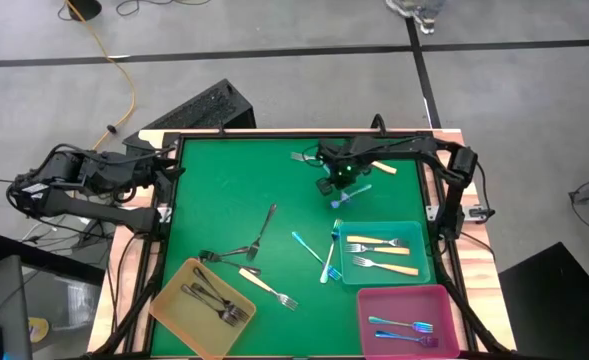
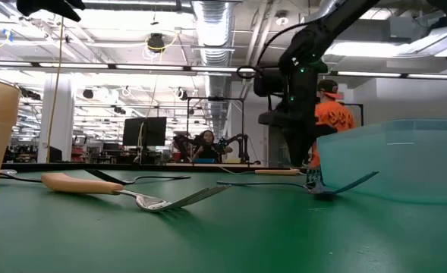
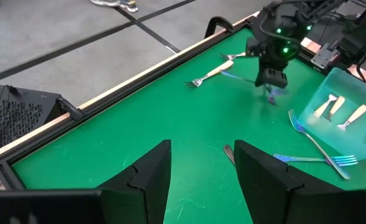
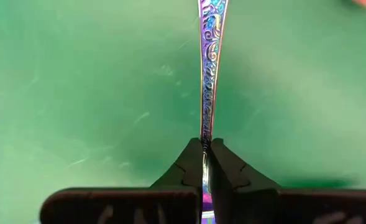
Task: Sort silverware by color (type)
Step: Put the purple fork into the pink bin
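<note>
Your right gripper (image 4: pixel 205 144) is pinched tight on the handle of an iridescent blue-purple fork (image 4: pixel 209 56), near the far edge of the green table (image 1: pixel 224 190), right of its middle. A cream-handled fork (image 1: pixel 382 166) lies just beyond it. Your left gripper (image 3: pixel 201 163) waits over the far left corner with its fingers apart, holding nothing. Three cream-handled forks rest in the teal tray (image 1: pixel 416 268); dark-grey forks (image 1: pixel 214 298) lie in the yellow tray (image 1: pixel 171 291).

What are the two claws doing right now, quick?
Left gripper: open, holding nothing, parked at the table's left edge.
Right gripper: shut on an iridescent fork.
</note>
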### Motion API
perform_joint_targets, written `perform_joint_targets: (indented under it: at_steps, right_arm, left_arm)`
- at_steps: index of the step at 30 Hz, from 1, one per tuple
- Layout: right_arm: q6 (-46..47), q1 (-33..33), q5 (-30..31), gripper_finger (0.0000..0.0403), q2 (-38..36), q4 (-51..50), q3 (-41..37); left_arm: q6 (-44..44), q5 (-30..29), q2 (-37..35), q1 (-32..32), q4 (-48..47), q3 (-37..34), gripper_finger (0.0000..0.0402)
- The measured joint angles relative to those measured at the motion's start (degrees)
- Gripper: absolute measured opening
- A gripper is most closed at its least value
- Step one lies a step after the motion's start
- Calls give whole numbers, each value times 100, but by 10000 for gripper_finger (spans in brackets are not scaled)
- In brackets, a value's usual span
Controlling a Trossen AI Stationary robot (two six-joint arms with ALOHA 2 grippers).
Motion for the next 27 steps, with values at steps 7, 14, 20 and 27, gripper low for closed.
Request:
perform_joint_targets:
  at_steps: [7,14,20,27]
  right_arm:
    - [-129,127,85,27,-4,717,237]
    - [-270,340,116,27,-13,1856,239]
    - [-338,491,74,27,-18,3003,241]
    - [-362,572,-200,27,-24,3920,250]
  left_arm:
    - [13,-7,0,-1,0,0,158]
    - [20,-33,-1,0,0,0,158]
    - [39,-48,0,0,0,0,158]
    - [39,-48,0,0,0,0,158]
